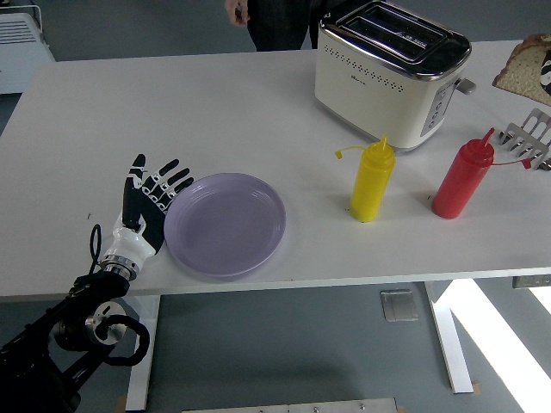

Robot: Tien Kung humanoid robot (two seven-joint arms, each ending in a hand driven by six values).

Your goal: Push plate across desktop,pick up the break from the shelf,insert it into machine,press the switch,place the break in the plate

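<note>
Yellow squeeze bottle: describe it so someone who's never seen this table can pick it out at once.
Start at the cream toaster at the table's far right. Two squeeze bottles stand in front of it, toward the near edge. The yellow squeeze bottle is the left one, nearer the purple plate; its neighbour, the red squeeze bottle, stands further right by the metal rack.

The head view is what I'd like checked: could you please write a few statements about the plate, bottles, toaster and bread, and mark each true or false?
1. The left hand, fingers spread flat, touches the purple plate's left rim. True.
2. The yellow bottle lies on its side. False: it stands upright.
3. The bread slice sits in the toaster. False: it is in the air at the right edge, above the wire rack.
4. The red bottle stands right of the yellow one. True.
5. The plate holds bread. False: it is empty.
</note>
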